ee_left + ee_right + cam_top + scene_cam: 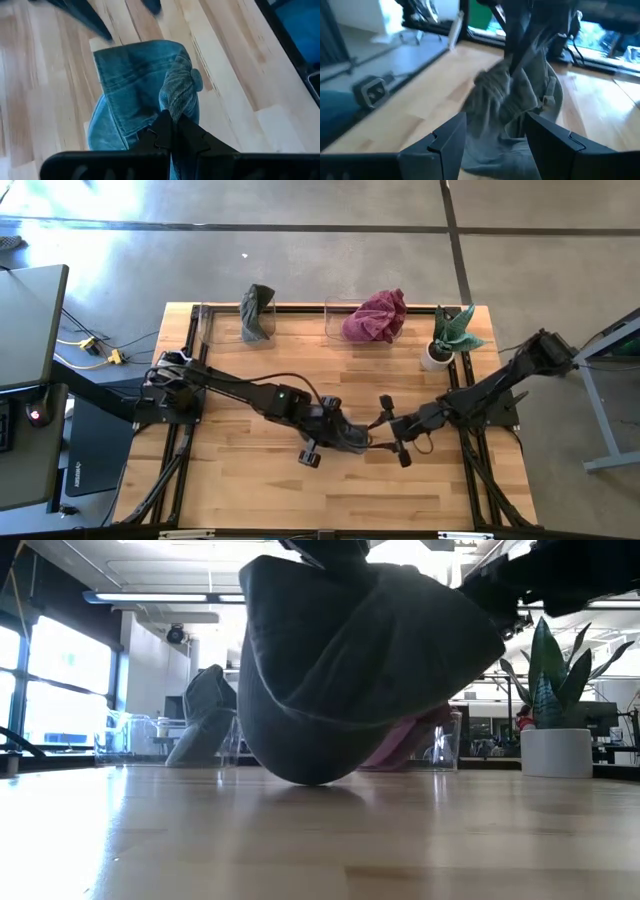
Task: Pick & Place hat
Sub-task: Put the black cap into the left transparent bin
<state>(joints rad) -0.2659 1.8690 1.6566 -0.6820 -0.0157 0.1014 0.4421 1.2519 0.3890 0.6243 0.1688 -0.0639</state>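
The hat (145, 90) is blue-grey denim, crumpled and folded, with a button on its crown. It hangs pinched at mid-bench, its lower edge just above the wood.

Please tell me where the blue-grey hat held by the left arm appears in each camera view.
High view: hat at table centre, under the left claw.
Low view: fills the upper centre, hanging just above the table.
Left wrist view: centre.
Right wrist view: centre.
Shared landmark: the wooden table.
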